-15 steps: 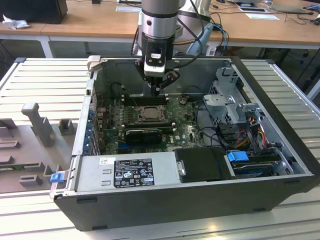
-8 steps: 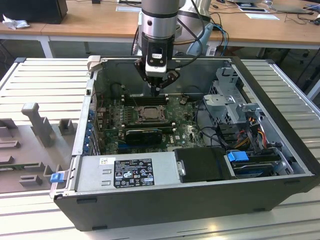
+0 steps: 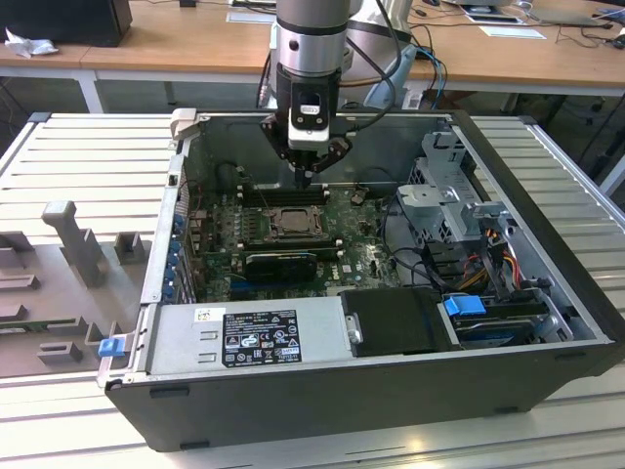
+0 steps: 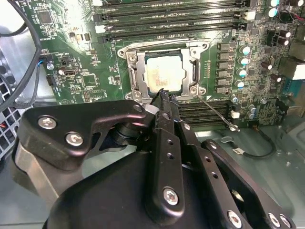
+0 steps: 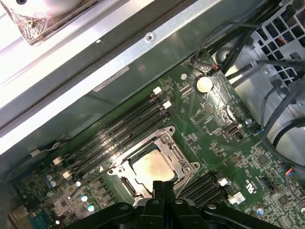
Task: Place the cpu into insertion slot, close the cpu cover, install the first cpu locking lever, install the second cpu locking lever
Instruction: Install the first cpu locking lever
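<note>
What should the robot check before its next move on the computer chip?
1. cpu lying flat and square: ok.
2. cpu cover down over the cpu: ok.
3. wire locking lever latched: not ok, it sticks out away from the cover.
4. end effector shut, tip in the air above the cover: ok.
5. black cable lying apart from the cover: ok.

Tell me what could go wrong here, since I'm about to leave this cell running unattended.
The end effector hangs in the air above the metal frame around the chip; a slip could scratch the chip or the board.
The thin lever sticks out over the memory slots; a sideways push might bend it.
</note>
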